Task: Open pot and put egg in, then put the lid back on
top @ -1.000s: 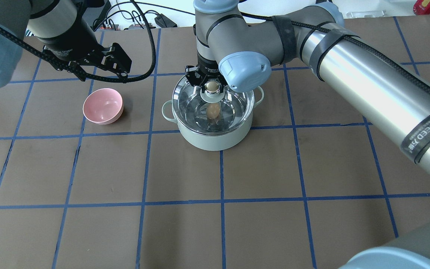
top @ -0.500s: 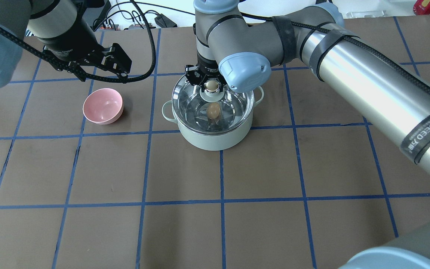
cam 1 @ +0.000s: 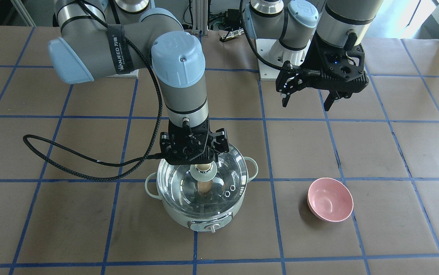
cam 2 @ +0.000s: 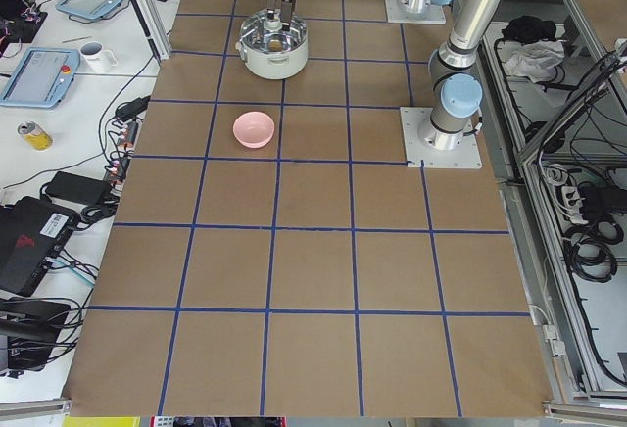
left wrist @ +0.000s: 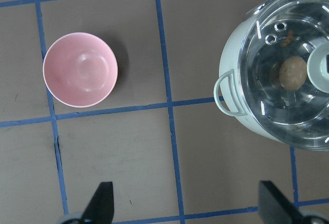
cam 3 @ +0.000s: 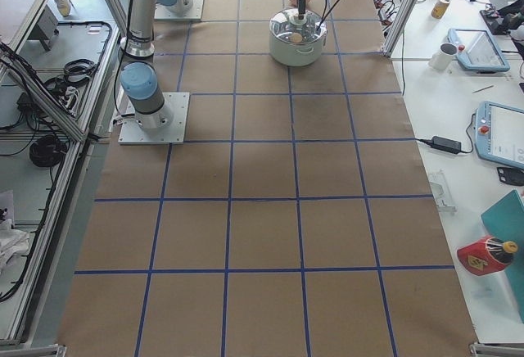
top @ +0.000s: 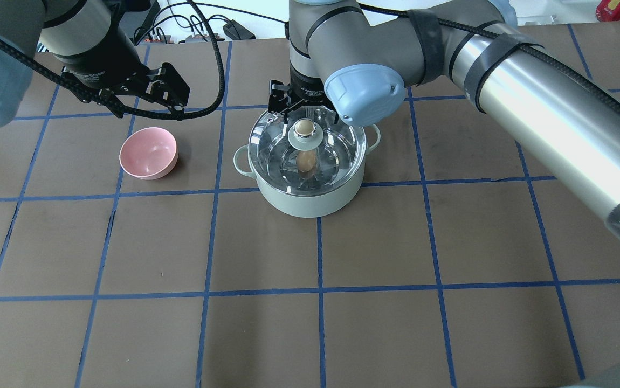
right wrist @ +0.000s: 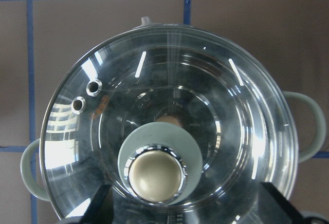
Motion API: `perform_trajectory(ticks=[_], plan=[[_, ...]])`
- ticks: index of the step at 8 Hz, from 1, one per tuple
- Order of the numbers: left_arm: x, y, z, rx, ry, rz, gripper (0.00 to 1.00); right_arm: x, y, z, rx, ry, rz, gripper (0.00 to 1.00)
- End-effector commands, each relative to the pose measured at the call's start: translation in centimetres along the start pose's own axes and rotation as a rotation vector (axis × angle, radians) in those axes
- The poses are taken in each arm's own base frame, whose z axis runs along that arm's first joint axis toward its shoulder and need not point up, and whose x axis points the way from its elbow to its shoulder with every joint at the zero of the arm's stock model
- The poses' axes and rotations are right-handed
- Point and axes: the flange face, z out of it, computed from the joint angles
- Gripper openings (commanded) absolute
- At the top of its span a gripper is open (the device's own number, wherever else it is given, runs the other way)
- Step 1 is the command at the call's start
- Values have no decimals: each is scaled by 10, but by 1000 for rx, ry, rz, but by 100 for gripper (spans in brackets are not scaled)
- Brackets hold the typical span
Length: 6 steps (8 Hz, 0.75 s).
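1. Table (top: 126, 334): brown paper surface with a blue tape grid. It carries the pot and one bowl.
2. Right arm (top: 531, 91): reaches across to the pot. In the front-facing view I read "WANJEED" on the black strap (cam 1: 117, 49), with characters after it that I cannot make out.
3. Pot (top: 310, 203): mint green, upright, near the table's middle. I can read no lettering on its front panel (cam 1: 209, 226).
4. Lid (top: 339, 145): clear glass, sitting on the pot's rim. From the wrist view I judge it level and centred.
5. Pink bowl (top: 149, 153): empty, on the robot's left of the pot and apart from it.
6. Right gripper (right wrist: 189, 203): directly over the lid's beige knob (top: 304, 127). Fingers are spread wide either side of the knob, touching nothing and holding nothing.
7. Left gripper (left wrist: 187, 201): also spread wide and empty, hovering over bare table near the bowl.
8. Egg (left wrist: 291, 73): lying on the steel floor of the pot, under the glass.
9. Progress, my judgement: the egg is in and the lid is back on, so the task reads complete. Only pulling the right arm clear is left.
10. White print on the gripper bodies is too small to read.
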Motion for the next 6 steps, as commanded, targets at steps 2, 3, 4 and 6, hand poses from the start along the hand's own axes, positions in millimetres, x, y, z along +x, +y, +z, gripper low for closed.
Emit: perform_trajectory(ticks=[2, 3, 4, 6], plan=[[0, 0, 0, 0, -2, 0, 100, 110, -2, -73, -47, 131, 123, 100], [0, 0, 0, 0, -2, 1, 100, 156, -6, -102, -22, 140, 184, 100], [0, 0, 0, 1, -2, 0, 100, 195, -4, -133, 14, 142, 211, 100], [0, 0, 0, 0, -2, 1, 100, 237, -4, -151, 20, 139, 171, 100]])
